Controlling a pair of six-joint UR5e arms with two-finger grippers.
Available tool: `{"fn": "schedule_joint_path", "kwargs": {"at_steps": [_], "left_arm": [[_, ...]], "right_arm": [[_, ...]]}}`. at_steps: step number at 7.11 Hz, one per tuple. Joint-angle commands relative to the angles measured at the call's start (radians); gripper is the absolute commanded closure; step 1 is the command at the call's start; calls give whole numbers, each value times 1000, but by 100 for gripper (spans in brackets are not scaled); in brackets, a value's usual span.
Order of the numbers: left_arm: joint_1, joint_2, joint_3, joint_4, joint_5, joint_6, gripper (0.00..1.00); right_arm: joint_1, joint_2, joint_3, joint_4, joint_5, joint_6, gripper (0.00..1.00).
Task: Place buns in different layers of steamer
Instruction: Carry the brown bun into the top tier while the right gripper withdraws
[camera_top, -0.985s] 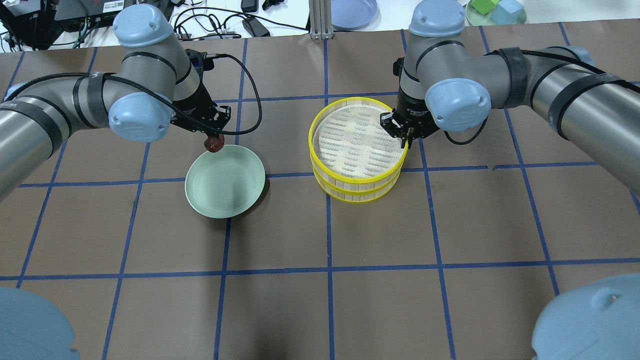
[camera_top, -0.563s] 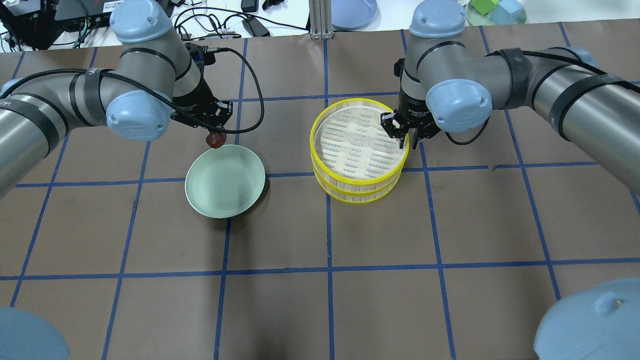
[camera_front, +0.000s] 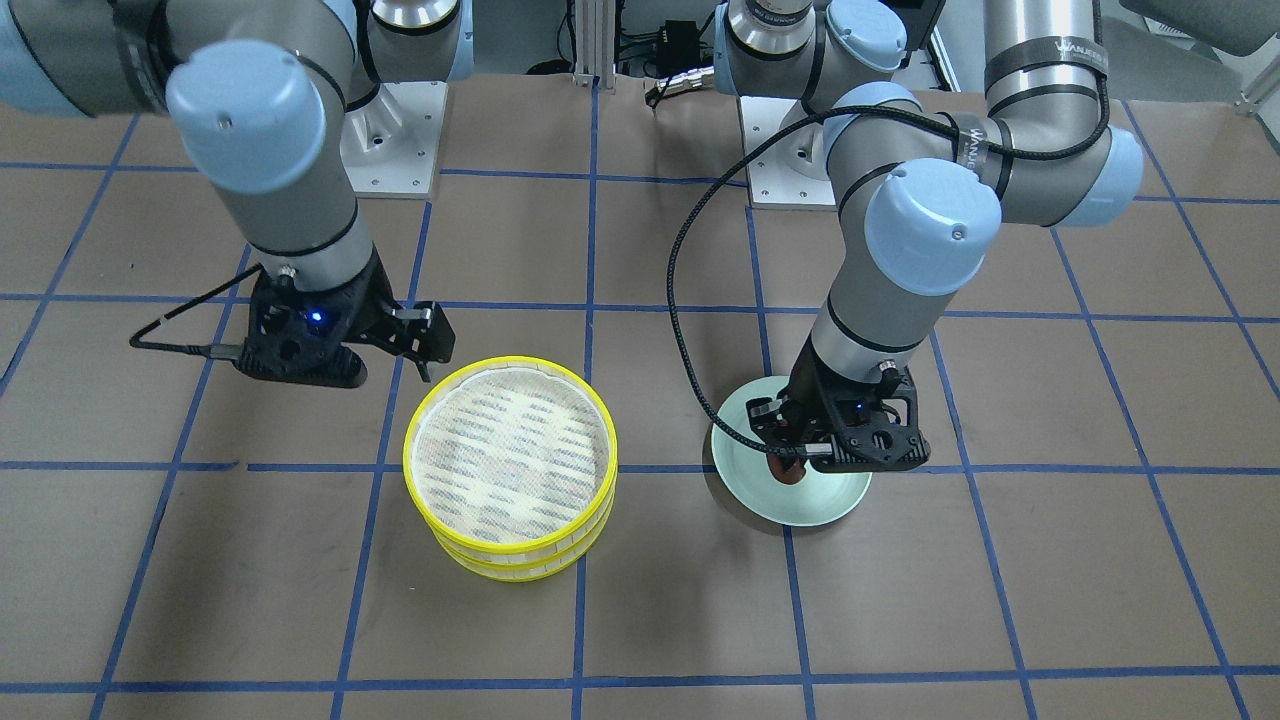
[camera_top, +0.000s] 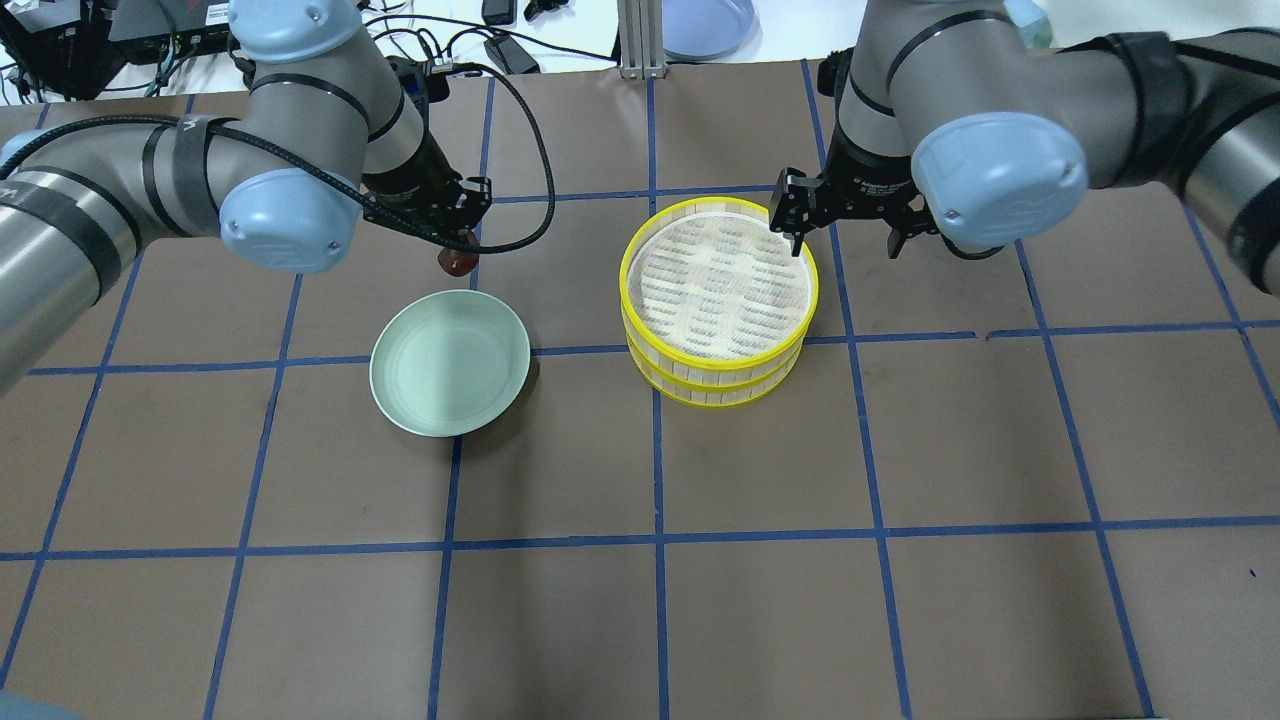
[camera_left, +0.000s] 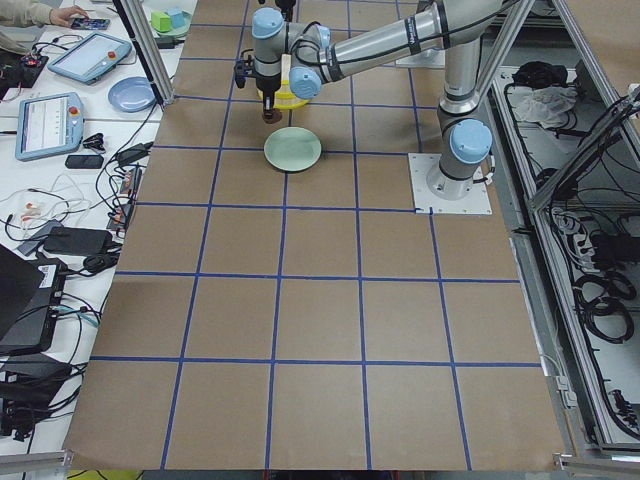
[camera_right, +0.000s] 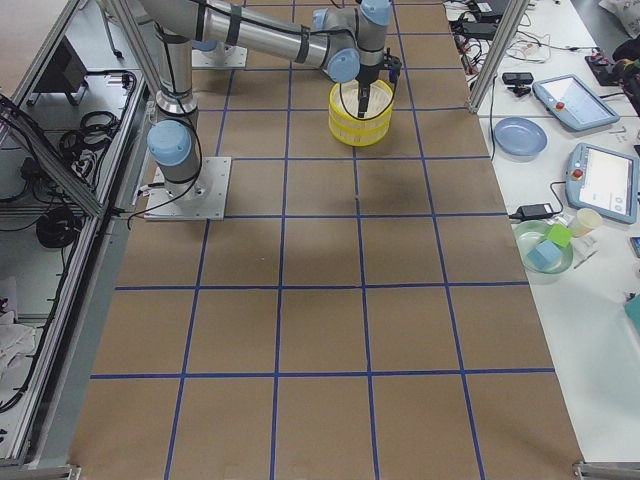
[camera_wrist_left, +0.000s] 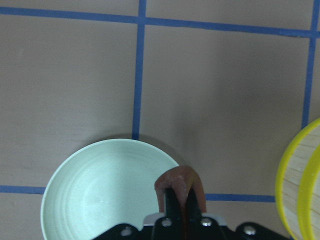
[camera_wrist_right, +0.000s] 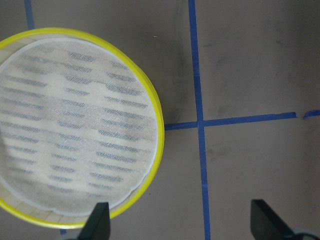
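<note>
Beside the steamer (camera_top: 716, 393) rests a green plate (camera_top: 450, 362), blue tape line (camera_top: 580, 349) between.

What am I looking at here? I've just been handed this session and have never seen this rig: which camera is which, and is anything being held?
This is a two-armed robot at a brown table taped with a blue grid. The overhead picture looks from behind the robot, so its left side is on the picture's left. The front picture faces the robot, so the sides swap. Two side pictures look along the table from its ends. Each wrist also carries a camera that looks down past its own fingers.

On the table are a green plate and a two-tier, yellow-rimmed steamer. The left gripper is shut on the brown bun, held in the air by the plate's rim. The right gripper is open and holds nothing, over the steamer's edge. Nothing lies on the top tray, and no cream bun shows in any picture.
</note>
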Motion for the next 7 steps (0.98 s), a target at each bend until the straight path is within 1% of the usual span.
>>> {"fn": "schedule_joint_path", "kwargs": {"at_steps": [1, 2, 3, 4, 5, 6, 7], "left_arm": [[-79, -13, 93, -91, 28, -145, 98], [-115, -16, 109, -104, 30, -193, 98], [-160, -17, 110, -118, 112, -210, 97], [-203, -17, 121, -124, 120, -269, 97], [-234, -20, 142, -127, 117, -293, 95], [-239, -26, 145, -124, 28, -307, 93], [-239, -31, 147, -124, -11, -307, 94]], "right_arm": [[-3, -126, -29, 109, -15, -44, 0], [-5, -155, -62, 141, -30, -98, 0], [-5, -186, -80, 174, -30, -101, 0], [-6, -200, -79, 201, -29, -101, 0], [-6, -200, -79, 202, -20, -98, 0], [-6, -200, -77, 199, -15, -98, 0], [-6, -200, -77, 198, -15, -98, 0]]}}
